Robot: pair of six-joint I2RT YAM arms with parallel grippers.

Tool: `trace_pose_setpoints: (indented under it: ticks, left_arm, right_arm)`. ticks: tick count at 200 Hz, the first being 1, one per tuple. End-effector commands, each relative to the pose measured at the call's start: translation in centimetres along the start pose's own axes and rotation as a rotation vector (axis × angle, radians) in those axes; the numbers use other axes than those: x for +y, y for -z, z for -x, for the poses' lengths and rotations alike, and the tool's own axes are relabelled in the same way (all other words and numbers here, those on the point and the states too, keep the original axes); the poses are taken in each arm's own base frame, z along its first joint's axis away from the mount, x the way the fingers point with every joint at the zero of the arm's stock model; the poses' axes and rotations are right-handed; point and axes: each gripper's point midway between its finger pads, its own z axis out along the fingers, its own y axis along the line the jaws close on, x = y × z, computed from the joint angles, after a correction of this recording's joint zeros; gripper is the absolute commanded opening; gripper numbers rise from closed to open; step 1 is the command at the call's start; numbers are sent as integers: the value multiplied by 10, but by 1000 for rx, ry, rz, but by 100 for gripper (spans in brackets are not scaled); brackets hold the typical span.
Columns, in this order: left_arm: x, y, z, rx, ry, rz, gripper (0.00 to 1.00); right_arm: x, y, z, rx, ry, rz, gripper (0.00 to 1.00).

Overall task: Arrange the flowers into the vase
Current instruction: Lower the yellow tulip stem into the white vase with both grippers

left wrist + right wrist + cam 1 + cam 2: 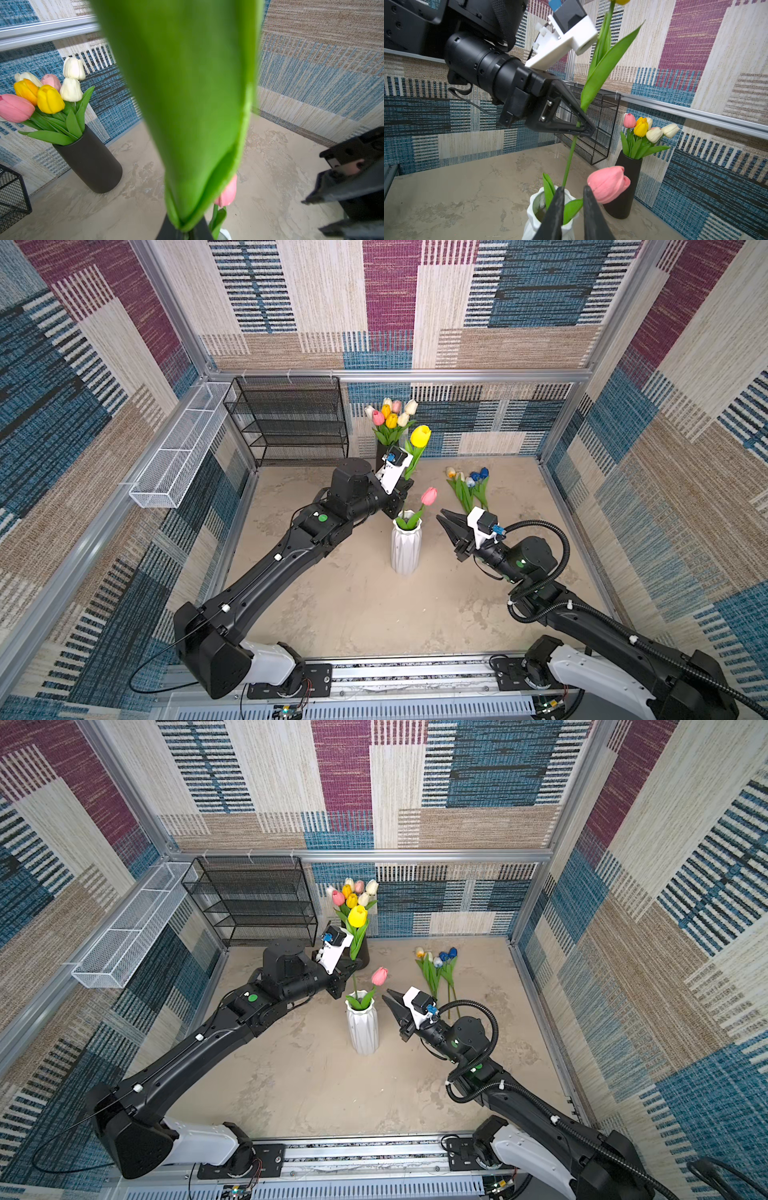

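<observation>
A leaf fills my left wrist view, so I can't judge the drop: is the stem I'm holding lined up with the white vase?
Observer: Yes. The left gripper is shut on the yellow tulip mid-stem, and the stem's lower end reaches the vase mouth.
Operator: Any flowers still to pick up?
Observer: Yes. Loose tulips lie in a small bunch on the table, right of the vase, nearer the back wall.

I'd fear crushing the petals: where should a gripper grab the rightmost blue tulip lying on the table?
Grip the rightmost blue tulip on its bare stem below the leaves, probably coming straight down, jaws across it: it lies flat, head toward the back wall, stem exposed.
</observation>
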Motion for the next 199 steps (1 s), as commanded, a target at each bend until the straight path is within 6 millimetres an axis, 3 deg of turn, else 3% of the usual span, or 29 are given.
trace_pose_setpoints:
  ticks: [1,106,159,193,199]
  left_arm:
    - [-6,-3,10,-49,-29,-27,0]
    - [-18,-9,-25,-48,-21,-60,0]
    - [-28,-4,-39,-14,-16,-112,18]
    - [-31,6,-39,24,-28,-123,55]
    - [-31,9,-39,29,-36,-124,57]
  right_arm:
    - [-3,1,7,-28,17,-16,21]
    - [0,1,3,-26,30,-3,23]
    - [-5,2,8,-36,20,-31,27]
    - [-25,12,15,-47,-17,-153,30]
    - [-32,14,16,-43,-33,-193,30]
